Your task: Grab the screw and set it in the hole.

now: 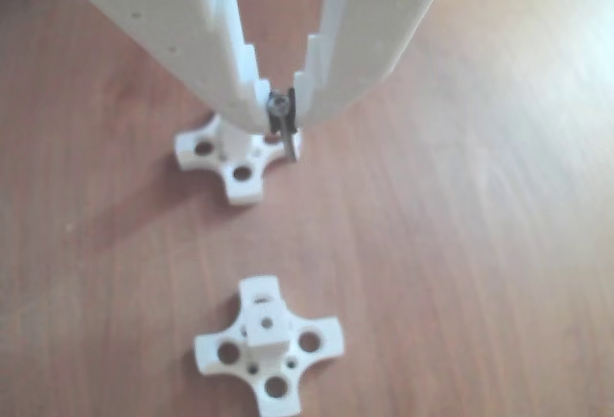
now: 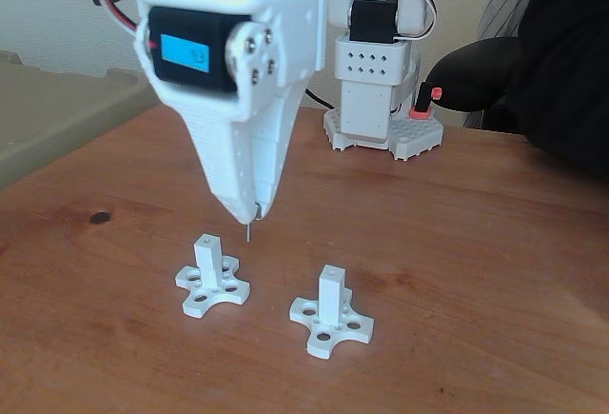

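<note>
Fixed view: the jaws [image 2: 253, 210] are seen closed to a narrow point above the desk [image 2: 476, 243], with the screw [image 2: 249, 231] pinched between them so that only its thin lower end hangs out below the tips. The screw is held upright, its tip in the air, just above and a little to the right of the left post [image 2: 206, 260]. A second post [image 2: 331, 292] stands further right and nearer the camera, well apart from the jaws.

In the other view the jaws [image 1: 282, 110] are seen clamped on the screw [image 1: 285, 131] close under its round head, and the shaft is pointed down beside the far post [image 1: 223, 139], whose top is hidden behind the left finger. The hole [image 1: 264, 320] of the near post [image 1: 266, 326] is seen as a tiny dark dot in the square top face.

Which post is aimed at cannot be told with certainty; the nearer alignment is judged to be with the left post of the fixed view. Several failures are possible from here. The bore is hardly wider than the shaft, so a slight sideways error would land the tip on the flat face. The light post could then be pushed over or slid along the desk. With so short a grip near the head, the screw could also be tilted by any contact, or dropped crooked if released early.
</note>
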Robot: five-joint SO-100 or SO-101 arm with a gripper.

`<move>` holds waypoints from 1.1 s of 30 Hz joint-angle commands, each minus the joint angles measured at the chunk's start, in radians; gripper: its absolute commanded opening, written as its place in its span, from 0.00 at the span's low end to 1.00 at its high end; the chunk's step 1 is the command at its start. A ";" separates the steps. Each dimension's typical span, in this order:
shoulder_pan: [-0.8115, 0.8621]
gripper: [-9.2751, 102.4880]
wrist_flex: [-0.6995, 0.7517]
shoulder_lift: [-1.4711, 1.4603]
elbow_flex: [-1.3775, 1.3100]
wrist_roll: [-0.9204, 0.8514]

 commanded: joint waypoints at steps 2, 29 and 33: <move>-0.049 0.04 0.002 0.141 -0.032 0.011; -0.147 0.04 -0.026 0.164 0.092 0.060; -0.147 0.04 -0.031 0.158 0.101 0.060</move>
